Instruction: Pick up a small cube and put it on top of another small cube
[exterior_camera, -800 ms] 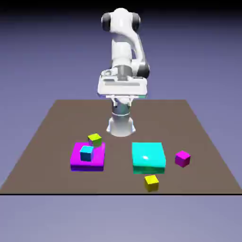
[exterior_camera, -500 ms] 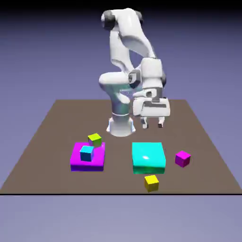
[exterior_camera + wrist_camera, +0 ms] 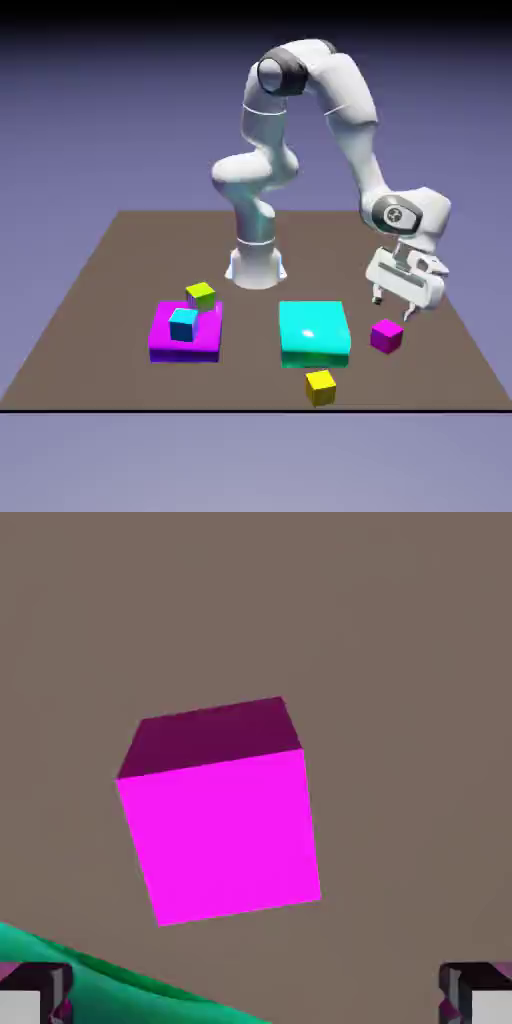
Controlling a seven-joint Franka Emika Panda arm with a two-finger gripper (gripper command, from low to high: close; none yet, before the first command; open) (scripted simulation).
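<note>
The small magenta cube [image 3: 386, 336] rests on the table at the exterior view's right, beside the large cyan block [image 3: 314, 332]. My gripper [image 3: 393, 306] hovers just above it, open, with nothing between its fingers. In the hand view the magenta cube [image 3: 220, 812] fills the middle, with both fingertips [image 3: 35, 994] showing wide apart at the bottom edge. One small yellow cube [image 3: 320, 386] sits near the table's front edge. Another yellow cube [image 3: 201, 295] sits behind the large flat magenta block [image 3: 185, 335]. A small cyan cube [image 3: 183, 324] lies on that block.
The cyan block's edge [image 3: 110, 982] shows as a green band at the lower left of the hand view. The robot's base [image 3: 256, 265] stands at the back middle of the brown table [image 3: 100, 290].
The arm has swung from the table's middle toward the exterior view's right and come down over the small magenta cube. The cubes have not moved.
</note>
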